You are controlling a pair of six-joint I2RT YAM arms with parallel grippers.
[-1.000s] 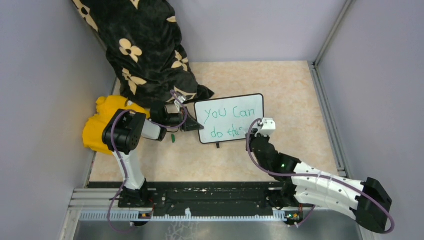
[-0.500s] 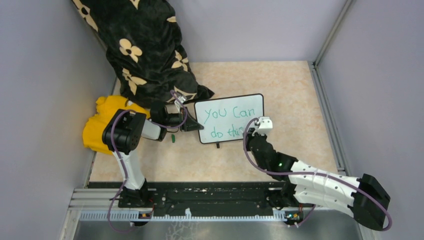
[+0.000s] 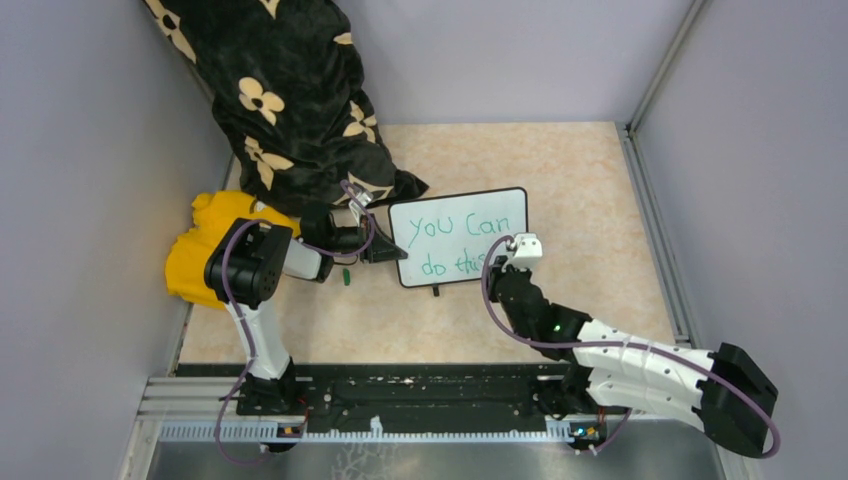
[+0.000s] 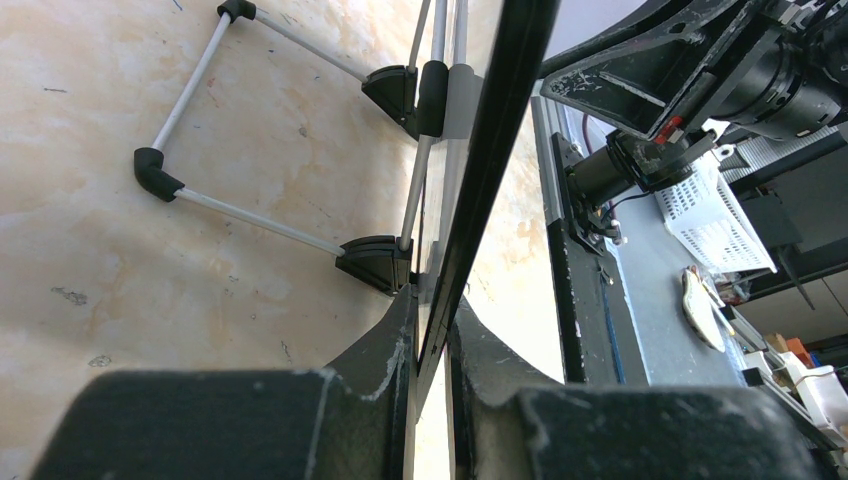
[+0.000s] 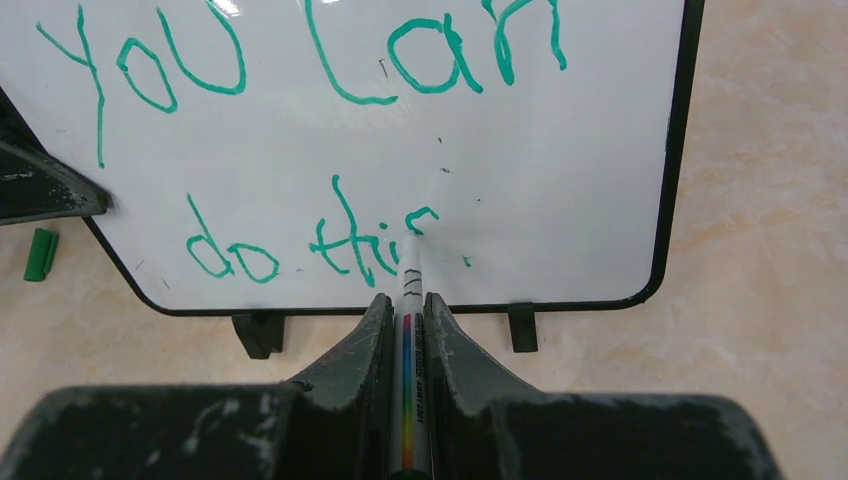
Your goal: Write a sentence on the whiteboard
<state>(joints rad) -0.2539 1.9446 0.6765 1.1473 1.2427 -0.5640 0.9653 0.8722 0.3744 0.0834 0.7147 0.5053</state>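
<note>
Overhead: the whiteboard [image 3: 470,247] is seen propped on the table [image 3: 580,200], mid-scene, with the sentence [image 3: 455,228] "you can do this" lettered on it in green across two lines.
Left wrist: the left tool [image 4: 432,310] is pictured clamped on the whiteboard's black edge.
Right wrist: the right tool [image 5: 405,305] is shown closed on a marker [image 5: 411,270], whose tip is pressed to the last letter of the second line; a green cap [image 5: 41,254] is seen lying on the table beside the whiteboard's lower left corner.

Robot lab cell: grey walls [image 3: 760,180], aluminium mounting rail [image 3: 185,398].
</note>
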